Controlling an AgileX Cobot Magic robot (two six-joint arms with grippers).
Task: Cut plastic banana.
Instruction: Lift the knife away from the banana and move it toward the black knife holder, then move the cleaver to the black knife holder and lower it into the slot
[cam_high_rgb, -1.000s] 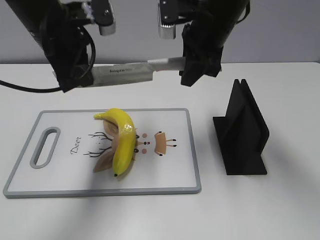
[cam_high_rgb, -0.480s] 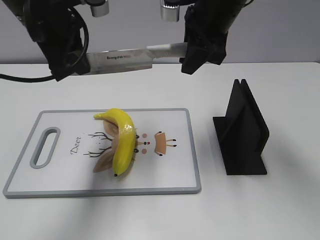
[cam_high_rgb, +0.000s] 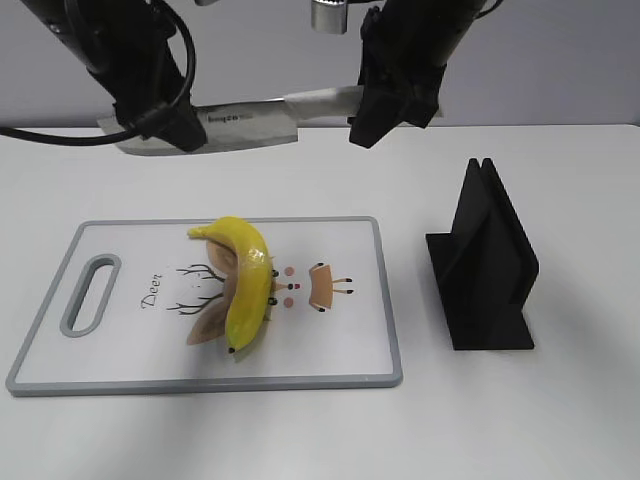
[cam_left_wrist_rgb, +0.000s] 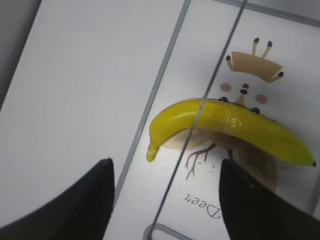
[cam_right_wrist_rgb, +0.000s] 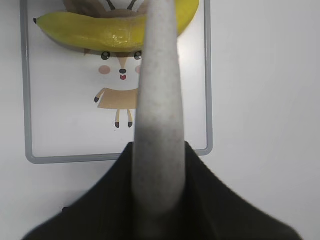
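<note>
The plastic banana (cam_high_rgb: 245, 280) lies curved and whole on the white deer-print cutting board (cam_high_rgb: 350, 355). It also shows in the left wrist view (cam_left_wrist_rgb: 230, 122) and the right wrist view (cam_right_wrist_rgb: 110, 30). My right gripper (cam_high_rgb: 375, 115) is shut on the pale handle (cam_right_wrist_rgb: 155, 100) of a knife (cam_high_rgb: 240, 125), held level well above the board's far edge. My left gripper (cam_high_rgb: 160, 125) is open at the blade's tip end. In the left wrist view its fingers (cam_left_wrist_rgb: 165, 162) stand wide on either side of the thin blade edge (cam_left_wrist_rgb: 220, 65), above the banana.
A black knife stand (cam_high_rgb: 485, 265) stands on the white table right of the board. The board has a grey rim (cam_left_wrist_rgb: 165, 80) and a handle slot (cam_high_rgb: 90, 292) at its left end. A black cable (cam_high_rgb: 50, 137) trails at the far left.
The knife has risen a little and shifted left, its tip end now lower than the handle. The left arm has risen a little and its gripper has opened. The banana has not moved.
</note>
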